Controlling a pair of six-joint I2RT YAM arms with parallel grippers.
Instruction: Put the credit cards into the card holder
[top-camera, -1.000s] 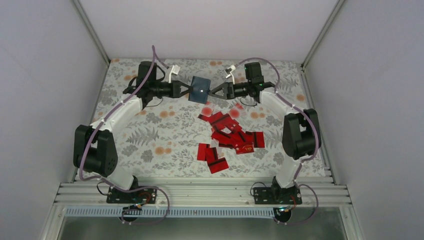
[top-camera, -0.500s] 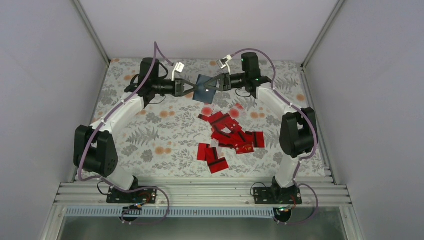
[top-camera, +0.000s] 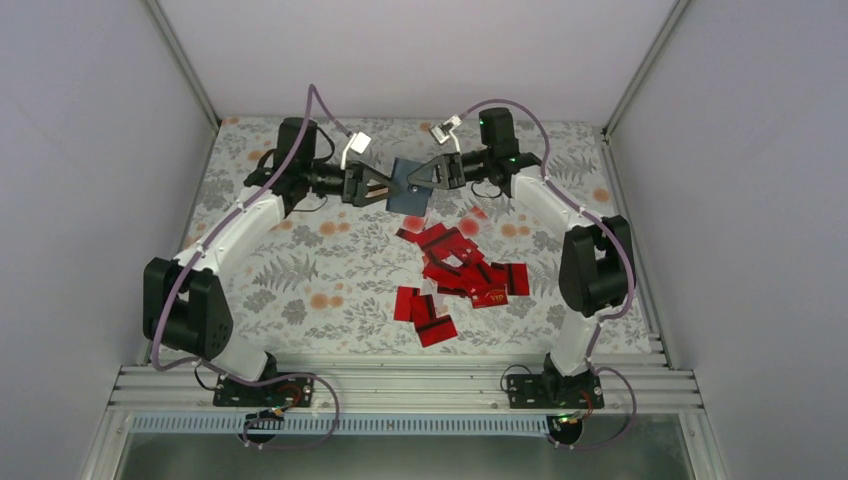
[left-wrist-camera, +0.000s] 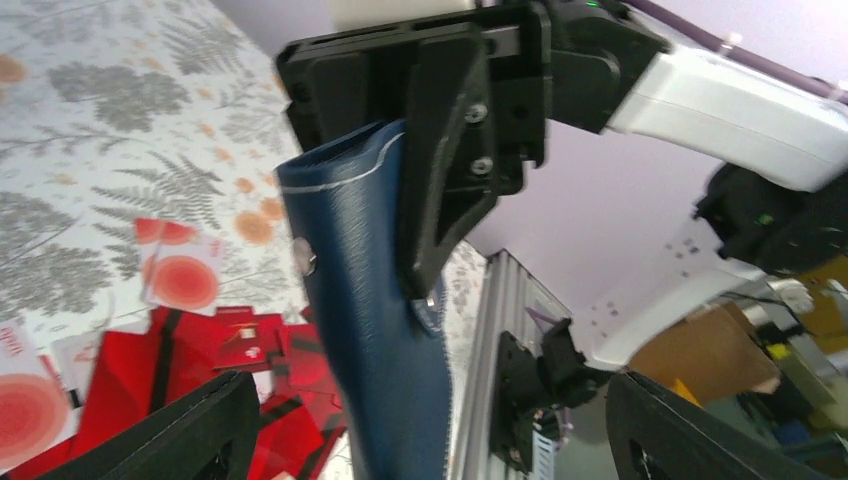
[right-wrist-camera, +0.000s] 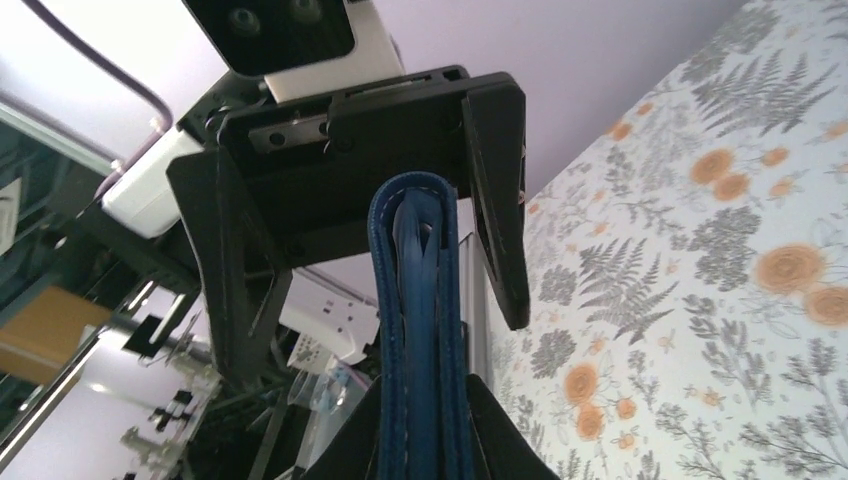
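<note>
The card holder (top-camera: 409, 200) hangs in the air above the floral table (top-camera: 300, 260), standing upright on edge. The right gripper (top-camera: 418, 182) has its jaws pressed tight on the holder's right side (its wrist view shows the blue stitched rim edge-on, pinched between both fingers). The left gripper (top-camera: 384, 190) meets the holder from the opposite side with its jaws spread wide. The holder's left edge sits between them, and neither finger appears to touch it. The credit cards (top-camera: 458, 270) lie in a loose, overlapping red heap on the table, nearer than the holder and slightly to its right. One card on the side of the heap farthest from the holder bears gold lettering.
</note>
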